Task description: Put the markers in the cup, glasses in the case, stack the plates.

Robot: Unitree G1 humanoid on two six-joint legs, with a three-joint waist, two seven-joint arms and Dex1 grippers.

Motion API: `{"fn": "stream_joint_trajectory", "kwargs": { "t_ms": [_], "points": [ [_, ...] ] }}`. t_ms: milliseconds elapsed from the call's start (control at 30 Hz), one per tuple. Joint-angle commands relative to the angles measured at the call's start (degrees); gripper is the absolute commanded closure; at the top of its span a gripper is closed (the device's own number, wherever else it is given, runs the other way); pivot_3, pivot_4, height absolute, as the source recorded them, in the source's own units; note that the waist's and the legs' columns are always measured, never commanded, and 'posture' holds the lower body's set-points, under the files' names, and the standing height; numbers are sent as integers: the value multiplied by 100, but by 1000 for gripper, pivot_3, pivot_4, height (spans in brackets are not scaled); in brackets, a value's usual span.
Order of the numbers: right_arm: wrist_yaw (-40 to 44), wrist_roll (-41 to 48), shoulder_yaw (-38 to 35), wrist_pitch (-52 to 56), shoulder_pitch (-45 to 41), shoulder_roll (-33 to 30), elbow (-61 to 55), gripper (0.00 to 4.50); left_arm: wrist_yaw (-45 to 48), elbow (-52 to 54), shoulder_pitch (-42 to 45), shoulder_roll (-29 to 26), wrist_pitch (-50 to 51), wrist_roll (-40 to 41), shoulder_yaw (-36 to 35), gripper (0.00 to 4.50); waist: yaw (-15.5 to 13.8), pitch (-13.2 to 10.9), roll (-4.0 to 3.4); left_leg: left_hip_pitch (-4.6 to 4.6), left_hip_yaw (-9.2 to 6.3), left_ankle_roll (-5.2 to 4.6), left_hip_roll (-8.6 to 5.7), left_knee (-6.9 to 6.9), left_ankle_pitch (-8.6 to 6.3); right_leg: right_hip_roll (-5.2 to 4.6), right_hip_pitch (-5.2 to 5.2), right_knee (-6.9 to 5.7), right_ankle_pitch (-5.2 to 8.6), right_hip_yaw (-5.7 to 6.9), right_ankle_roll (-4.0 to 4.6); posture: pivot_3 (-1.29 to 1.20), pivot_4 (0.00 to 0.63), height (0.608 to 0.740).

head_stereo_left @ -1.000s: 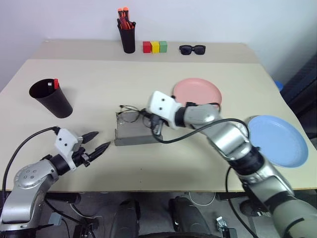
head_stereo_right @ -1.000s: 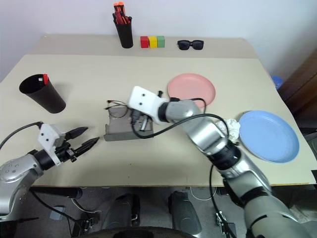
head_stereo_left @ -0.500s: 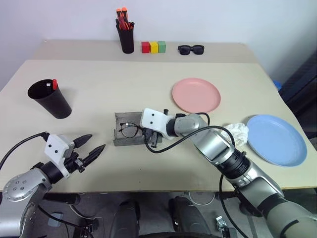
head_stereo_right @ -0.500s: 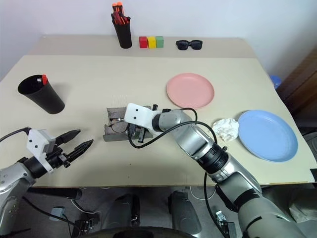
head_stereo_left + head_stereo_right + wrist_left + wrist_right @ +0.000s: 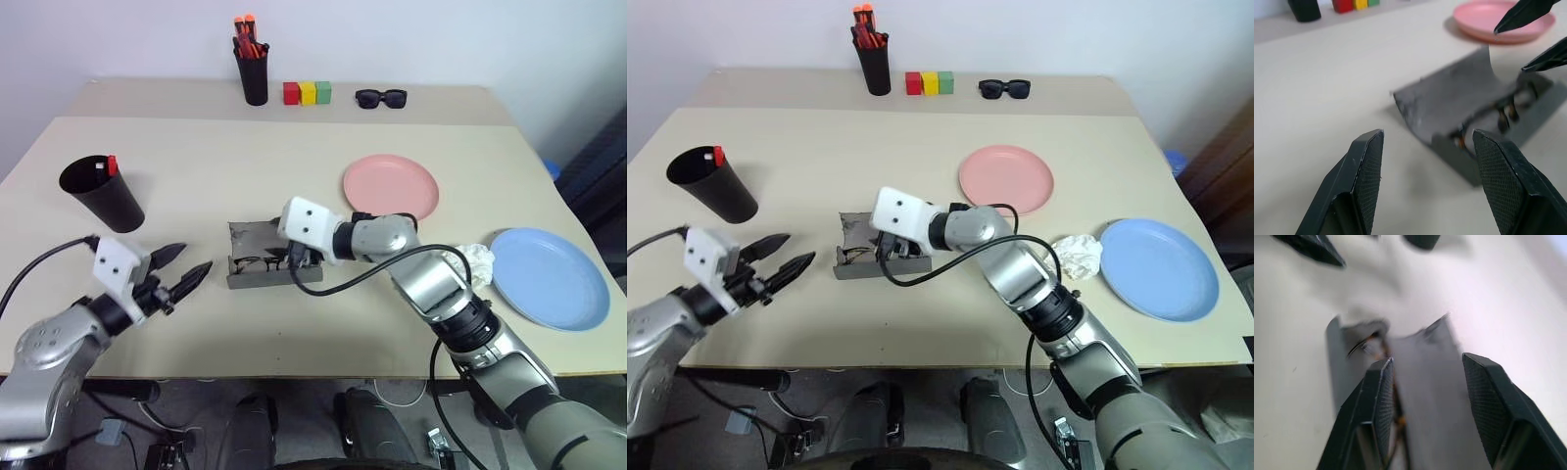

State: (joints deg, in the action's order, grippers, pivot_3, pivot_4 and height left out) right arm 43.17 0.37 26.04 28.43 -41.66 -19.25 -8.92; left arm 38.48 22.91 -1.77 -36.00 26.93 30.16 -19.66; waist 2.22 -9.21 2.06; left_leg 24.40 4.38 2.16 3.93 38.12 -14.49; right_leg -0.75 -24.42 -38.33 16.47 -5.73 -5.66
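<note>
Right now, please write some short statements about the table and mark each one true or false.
1. The glasses lie inside the open grey case. True.
2. The pink plate is stacked on the blue plate. False: they lie apart on the table, with crumpled white paper between them.
3. The right gripper is shut on the glasses. False: its fingers stand apart over the case, holding nothing.
4. A red-capped marker stands in the wide black cup. True.
5. The left gripper holds a marker. False: it is open and empty, beside the case.
6. More markers stand in the pen holder at the back. True.
</note>
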Motion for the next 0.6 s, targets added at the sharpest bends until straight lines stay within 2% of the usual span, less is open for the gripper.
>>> {"fn": "stream_joint_trajectory", "kwargs": {
  "t_ms": [33, 100, 133, 333, 433, 600],
  "points": [
    [42, 212, -566, -342, 231, -208, -460, 2190, -67, -201, 743, -136, 604, 256, 289, 3389, 5, 1, 1, 0, 1, 0, 0, 0, 0, 0, 0, 1, -1, 0, -1, 0, 150, 725],
    [58, 357, -889, -614, 605, -379, -705, 2190, -130, -571, 1421, -171, 902, 116, 628, 4394, -23, 1, 2, 2, -3, 0, -2, 0, 0, 0, 2, 2, -2, 1, -4, 0, 150, 725],
    [60, 412, -982, -715, 726, -413, -769, 2190, -166, -695, 1625, -169, 985, 74, 716, 4459, -27, 1, 2, 2, -3, 0, -4, 0, 0, 0, 2, 3, -2, 2, -5, 0, 150, 725],
    [-14, 480, -1745, -858, 2228, -1138, -1474, 2190, 92, -2397, 3721, 49, 1313, -369, 1699, 4459, -107, 0, 1, 2, -6, -1, -5, 1, 0, 7, 5, 4, -2, 2, -7, 0, 150, 725],
    [-63, 688, -2117, -729, 2826, -1288, -1878, 2190, 443, -3617, 4561, 102, 1363, -829, 2305, 4459, -111, -1, -3, -1, -3, -1, -7, 1, 0, 9, 4, 4, -2, -4, -7, 0, 150, 725],
    [-307, 938, -2492, -559, 3470, -1247, -2469, 2190, 993, -5525, 5446, 323, 924, -1403, 2750, 4459, -99, -1, -4, -1, -6, -1, -7, -1, 0, 17, -1, 1, -2, -6, -7, 0, 150, 725]
  ]
}}
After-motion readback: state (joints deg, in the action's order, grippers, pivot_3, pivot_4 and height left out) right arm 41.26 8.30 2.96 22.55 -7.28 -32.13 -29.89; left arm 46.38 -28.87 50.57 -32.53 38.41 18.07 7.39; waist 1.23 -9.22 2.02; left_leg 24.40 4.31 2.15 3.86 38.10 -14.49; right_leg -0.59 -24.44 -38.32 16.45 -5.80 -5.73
